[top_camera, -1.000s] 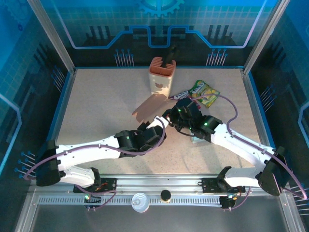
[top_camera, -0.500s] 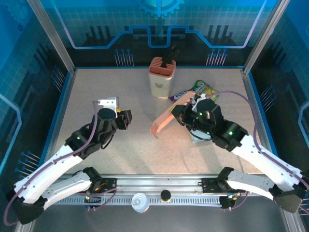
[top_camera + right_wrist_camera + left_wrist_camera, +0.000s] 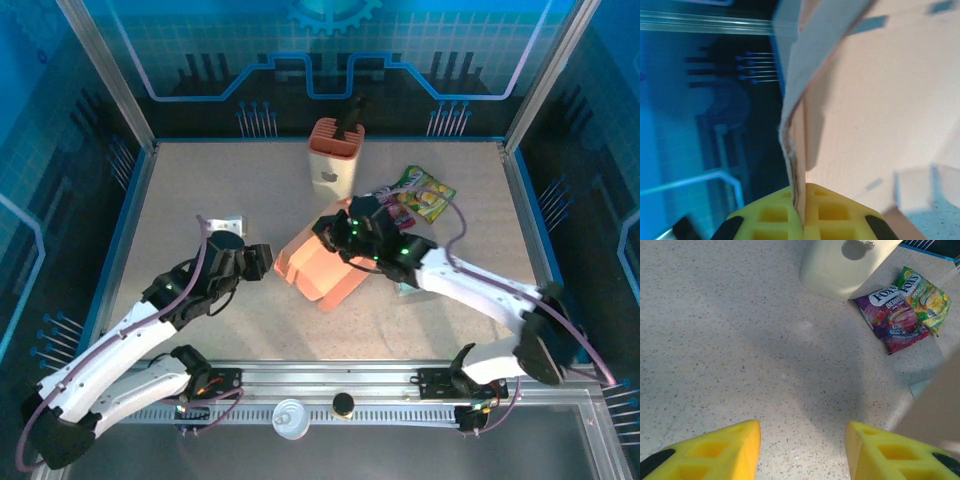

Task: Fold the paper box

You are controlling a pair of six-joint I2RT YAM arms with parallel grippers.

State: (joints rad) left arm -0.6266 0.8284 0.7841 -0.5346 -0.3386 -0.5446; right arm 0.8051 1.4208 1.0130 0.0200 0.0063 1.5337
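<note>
The paper box [image 3: 325, 268] is held over the middle of the table [image 3: 200, 180], a salmon-coloured carton only partly formed: its lower edge hangs clear of the surface while 1 broad panel is tipped up toward the back. My right claw [image 3: 345, 232] is pinching that raised panel. In its wrist view the 2 yellow pads [image 3: 770, 217] close on a thin cardboard edge, with the panel's inner face spreading away to the right. I read that hold as an anchor, propping the carton so a flap can be pushed over against it. My left claw [image 3: 262, 260] hovers just beside the box's left corner, spread and carrying nothing. Its wrist view shows bare table between the 2 fingers and a blurred tan edge of the box at the right margin, so it looks placed to meet the free side. Behind the box stands a cream holder [image 3: 335, 172] with an orange rim, and 2 candy packets [image 3: 422, 195] lie to its right, apart from the box. I judge the folding barely begun.
</note>
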